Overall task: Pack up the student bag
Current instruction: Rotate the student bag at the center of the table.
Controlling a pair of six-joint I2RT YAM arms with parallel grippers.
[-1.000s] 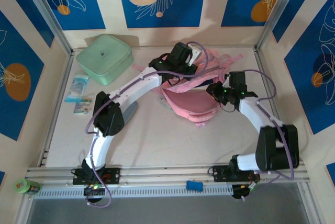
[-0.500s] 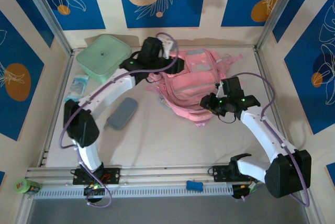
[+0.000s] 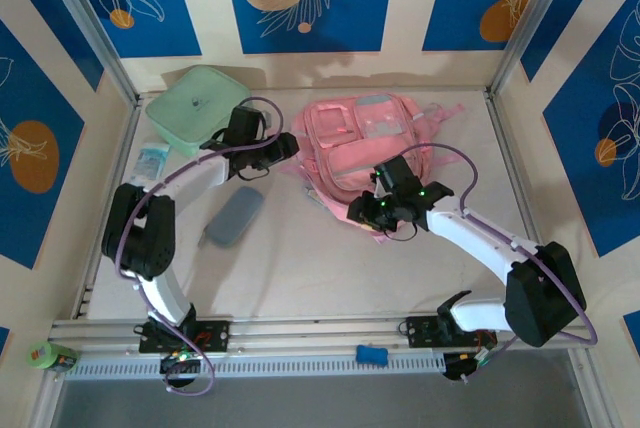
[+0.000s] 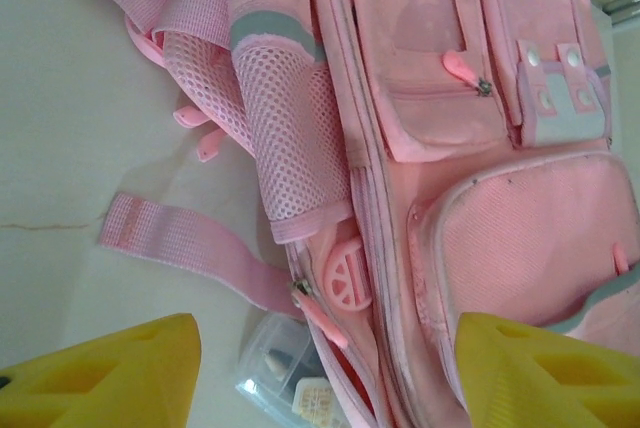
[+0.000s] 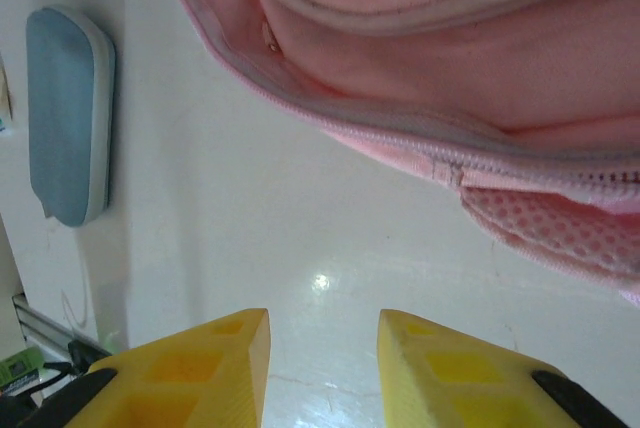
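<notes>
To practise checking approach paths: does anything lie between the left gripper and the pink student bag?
Almost nothing: the left gripper, open, points straight at the student bag. A small clear box lies at the bag's near edge, ahead between the fingers, beside a loose strap.

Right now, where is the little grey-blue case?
From above, the grey-blue case lies flat to the left of the pink backpack, nearer the robot's side than the mint green case.

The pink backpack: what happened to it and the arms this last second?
The left pincer let go of the backpack, opened and drew back leftwards; the backpack, bunched up before, now lies flat. The right pincer shifted left along its near edge. Mint green case and grey-blue pouch stayed put.
</notes>
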